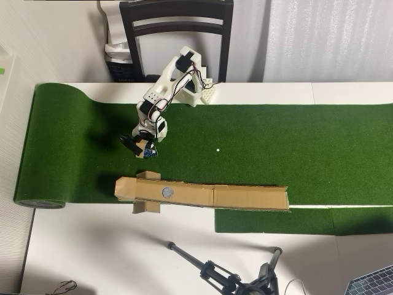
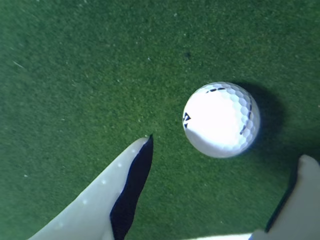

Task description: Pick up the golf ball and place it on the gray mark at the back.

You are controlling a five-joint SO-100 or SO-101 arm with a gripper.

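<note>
Wrist view: two pale fingers (image 2: 105, 195) enter from the lower edge, spread well apart, with nothing between them. The gripper (image 2: 225, 165) sits low over green artificial turf (image 2: 75, 75). The golf ball (image 2: 221, 120), white and dimpled with dark print, rests on the turf just beyond the fingertips, nearer the left-hand finger, touching neither. It casts a shadow to its right.

Overhead view: the turf mat (image 1: 276, 135) runs across a white table (image 1: 92, 252), its left end rolled. A camera tripod (image 1: 227, 276) lies at the bottom edge, with the corner of a laptop (image 1: 374, 284) at bottom right. A long cardboard channel (image 1: 245, 198) lies along the mat's lower edge; the gray mark (image 1: 167, 192) sits in its left portion, and nothing rests on it. The white arm (image 1: 166, 98) reaches down-left from its base, the gripper (image 1: 142, 147) above the channel's left end and apart from it. The ball cannot be made out here. A tiny white dot (image 1: 217, 149) lies on open turf to the right. A dark chair (image 1: 178, 31) stands behind the table.
</note>
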